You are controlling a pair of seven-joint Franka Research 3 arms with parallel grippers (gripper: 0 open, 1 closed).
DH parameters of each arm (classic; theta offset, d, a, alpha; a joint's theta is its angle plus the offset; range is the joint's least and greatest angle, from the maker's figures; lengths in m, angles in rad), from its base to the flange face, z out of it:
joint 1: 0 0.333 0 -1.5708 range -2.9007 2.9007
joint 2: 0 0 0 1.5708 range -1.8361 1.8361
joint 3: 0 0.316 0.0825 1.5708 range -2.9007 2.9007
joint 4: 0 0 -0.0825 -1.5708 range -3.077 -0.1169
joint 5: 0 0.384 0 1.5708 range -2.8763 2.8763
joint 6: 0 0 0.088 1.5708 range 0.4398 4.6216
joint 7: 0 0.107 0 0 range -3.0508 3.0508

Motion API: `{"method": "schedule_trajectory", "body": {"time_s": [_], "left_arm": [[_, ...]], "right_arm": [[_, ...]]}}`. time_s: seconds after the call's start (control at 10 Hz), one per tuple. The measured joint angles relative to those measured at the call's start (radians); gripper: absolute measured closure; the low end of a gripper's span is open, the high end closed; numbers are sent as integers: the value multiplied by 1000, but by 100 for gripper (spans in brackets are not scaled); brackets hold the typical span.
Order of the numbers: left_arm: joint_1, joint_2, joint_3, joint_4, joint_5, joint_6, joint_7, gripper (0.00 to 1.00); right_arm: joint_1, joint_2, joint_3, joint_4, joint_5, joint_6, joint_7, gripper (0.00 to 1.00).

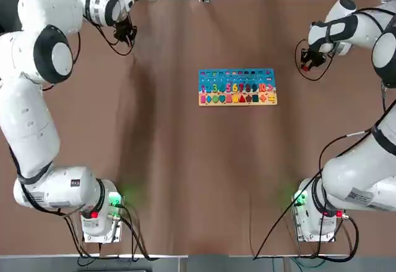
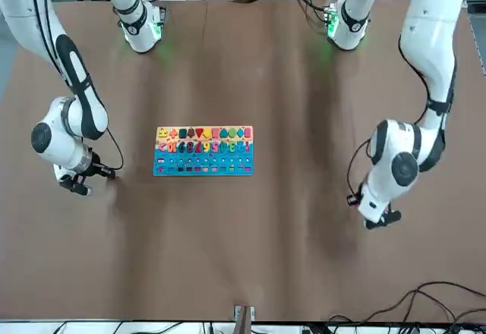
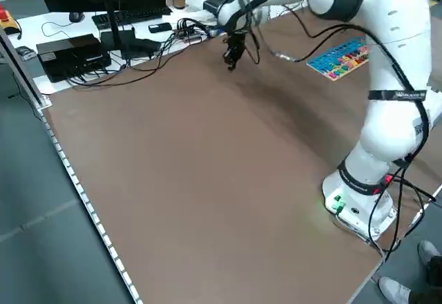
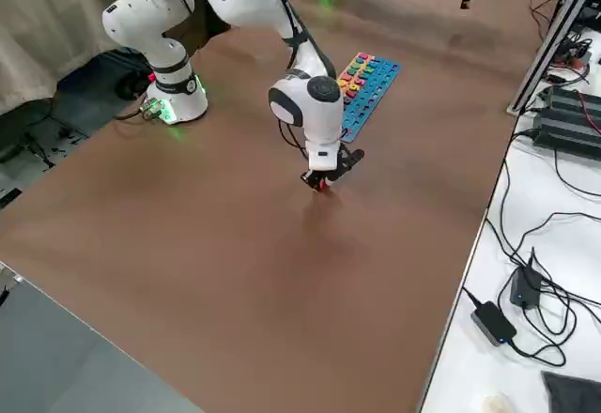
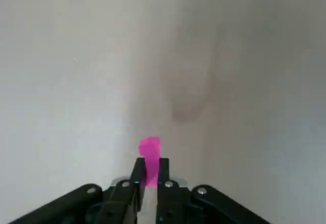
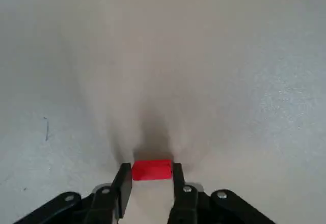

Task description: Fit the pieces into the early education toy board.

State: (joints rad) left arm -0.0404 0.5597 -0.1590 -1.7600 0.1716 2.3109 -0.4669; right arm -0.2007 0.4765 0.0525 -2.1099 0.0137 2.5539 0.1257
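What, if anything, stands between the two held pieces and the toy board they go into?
Nothing visible: the pink piece and the red piece sit either side of the board, with bare tabletop between.

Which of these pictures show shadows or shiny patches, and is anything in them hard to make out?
Top view: a soft dark streak runs down the table below the left gripper; the board is evenly lit. Right wrist view: a shadow spreads beyond the red piece, with a pale sheen off to one side. Left wrist view: the pink piece shows no clear marking.
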Motion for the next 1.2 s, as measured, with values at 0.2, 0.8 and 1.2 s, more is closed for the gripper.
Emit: {"method": "schedule_trajectory", "body": {"time_s": [0.2,0.8,1.2], "left_arm": [[-100,-64,-3,-53,0,0,-71,86],[-283,-101,-82,-65,0,-27,-236,86],[-279,-141,-187,-101,0,-58,-293,86]], "right_arm": [[0,0,0,0,0,0,1,62],[-1,-1,-1,0,0,-1,2,65],[-1,-1,0,2,0,-15,2,65]]}}
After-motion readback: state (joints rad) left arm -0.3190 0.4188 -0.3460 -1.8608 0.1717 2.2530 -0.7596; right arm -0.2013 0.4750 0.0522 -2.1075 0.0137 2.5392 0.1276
